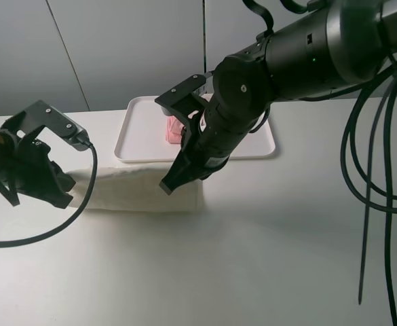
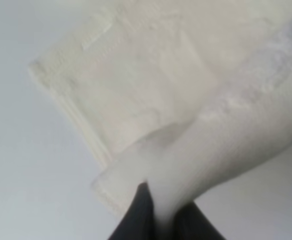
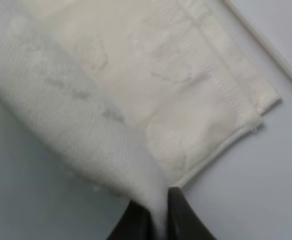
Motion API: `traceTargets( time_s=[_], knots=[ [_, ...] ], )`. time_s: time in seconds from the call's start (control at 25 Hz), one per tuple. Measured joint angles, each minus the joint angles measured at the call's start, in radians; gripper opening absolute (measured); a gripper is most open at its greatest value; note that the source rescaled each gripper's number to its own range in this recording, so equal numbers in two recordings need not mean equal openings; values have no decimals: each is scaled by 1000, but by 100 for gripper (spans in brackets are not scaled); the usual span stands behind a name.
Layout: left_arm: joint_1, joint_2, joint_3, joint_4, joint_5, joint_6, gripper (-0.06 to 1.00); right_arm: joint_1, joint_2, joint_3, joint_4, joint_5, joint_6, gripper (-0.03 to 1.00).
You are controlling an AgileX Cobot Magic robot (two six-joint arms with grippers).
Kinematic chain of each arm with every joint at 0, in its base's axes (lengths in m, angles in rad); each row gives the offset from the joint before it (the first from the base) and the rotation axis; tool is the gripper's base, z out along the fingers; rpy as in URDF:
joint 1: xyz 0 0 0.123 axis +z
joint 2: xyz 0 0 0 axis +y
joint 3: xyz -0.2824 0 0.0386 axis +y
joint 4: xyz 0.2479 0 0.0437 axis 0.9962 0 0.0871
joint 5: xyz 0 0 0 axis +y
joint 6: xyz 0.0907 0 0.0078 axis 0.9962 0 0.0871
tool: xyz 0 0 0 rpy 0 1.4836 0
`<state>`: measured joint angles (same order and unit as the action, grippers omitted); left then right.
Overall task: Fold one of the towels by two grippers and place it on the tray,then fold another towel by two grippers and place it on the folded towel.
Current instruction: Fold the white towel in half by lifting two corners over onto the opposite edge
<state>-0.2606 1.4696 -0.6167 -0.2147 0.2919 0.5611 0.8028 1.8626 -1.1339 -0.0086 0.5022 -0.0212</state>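
Observation:
A cream towel (image 1: 140, 190) lies on the table in front of the white tray (image 1: 262, 146). A folded pink towel (image 1: 174, 131) sits on the tray, mostly hidden behind my right arm. My left gripper (image 1: 62, 193) is shut on the towel's left corner (image 2: 160, 200), lifting it off the lower layer. My right gripper (image 1: 169, 185) is shut on the towel's right corner (image 3: 155, 210), also raised above the layer beneath. Both wrist views show the pinched cloth pulled up over the rest of the cream towel (image 3: 175, 75).
The white table (image 1: 252, 258) spreads wide in front of the towel. Black cables (image 1: 371, 170) hang at the right side, and a cable (image 1: 49, 231) loops from the left arm over the table.

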Motion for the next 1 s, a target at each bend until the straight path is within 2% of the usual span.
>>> traceTargets(
  time_s=[0.36, 0.6, 0.72, 0.8, 0.88, 0.92, 1.0],
  knots=[
    [0, 184, -173, -12, 56, -96, 0, -63, 85, -48, 0, -12, 58, 0],
    [22, 240, -213, -10, 79, -129, 0, -76, 139, -68, 0, -75, 75, 0],
    [34, 248, -213, -8, 84, -140, 4, -76, 152, -67, 0, -118, 94, 0],
    [36, 248, -213, 7, 84, -170, 10, -76, 154, -67, 0, -149, 101, 1],
    [40, 248, -213, 29, 79, -213, 20, -76, 154, -67, 0, -177, 103, 7],
    [40, 248, -213, 43, 77, -243, 27, -78, 154, -67, 0, -189, 103, 15],
    [40, 248, -214, 80, 72, -303, 42, -78, 154, -67, -2, -199, 104, 39]
  ],
)
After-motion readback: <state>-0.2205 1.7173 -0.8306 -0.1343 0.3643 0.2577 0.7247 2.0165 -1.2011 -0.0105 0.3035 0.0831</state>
